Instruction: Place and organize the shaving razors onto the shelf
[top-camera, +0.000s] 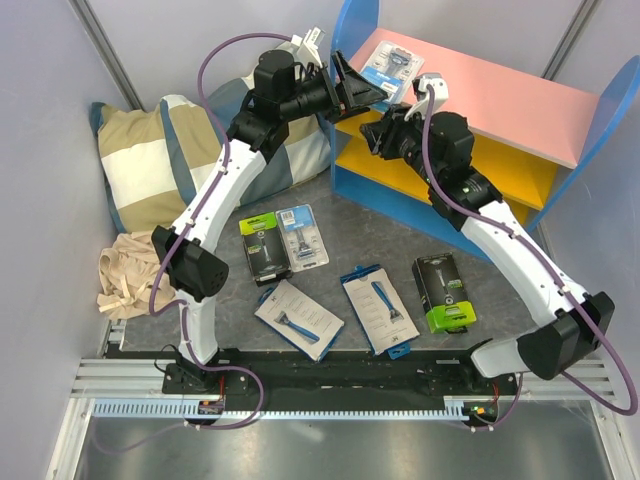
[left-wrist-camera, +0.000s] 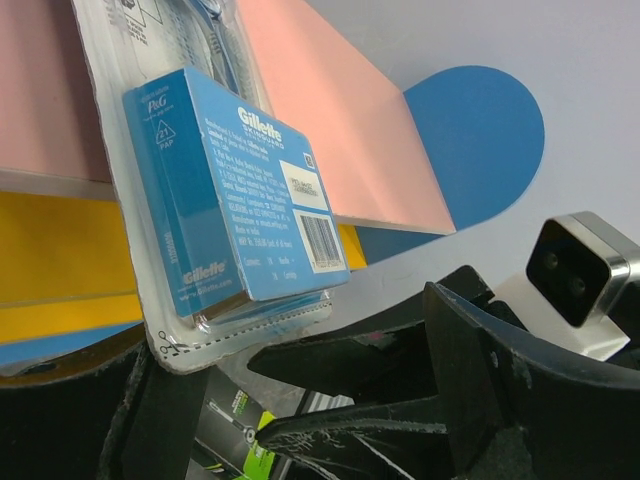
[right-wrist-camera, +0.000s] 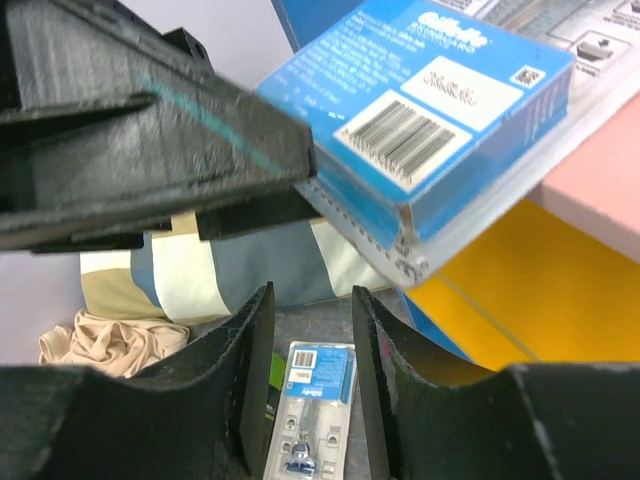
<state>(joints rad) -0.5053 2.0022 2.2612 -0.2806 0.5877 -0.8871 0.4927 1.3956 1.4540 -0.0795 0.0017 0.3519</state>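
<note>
- The shelf (top-camera: 352, 25) stands far right. Judging by the five packs (top-camera: 300, 318) lying on the table (top-camera: 350, 225), space must be left for a row.
- Its pink top board (top-camera: 510, 100) carries only one pack, at the left end.
- That blister pack (top-camera: 392, 62) lies tilted there, its near end overhanging the board's edge (an overhang could tip once released). Push it fully on and square it.
- The left gripper (top-camera: 372, 92) pinches the pack's clear rim. Lower it flat before letting go.
- The right gripper (right-wrist-camera: 312, 295) hangs just below, fingers narrowly apart and empty. Keep it clear.
</note>
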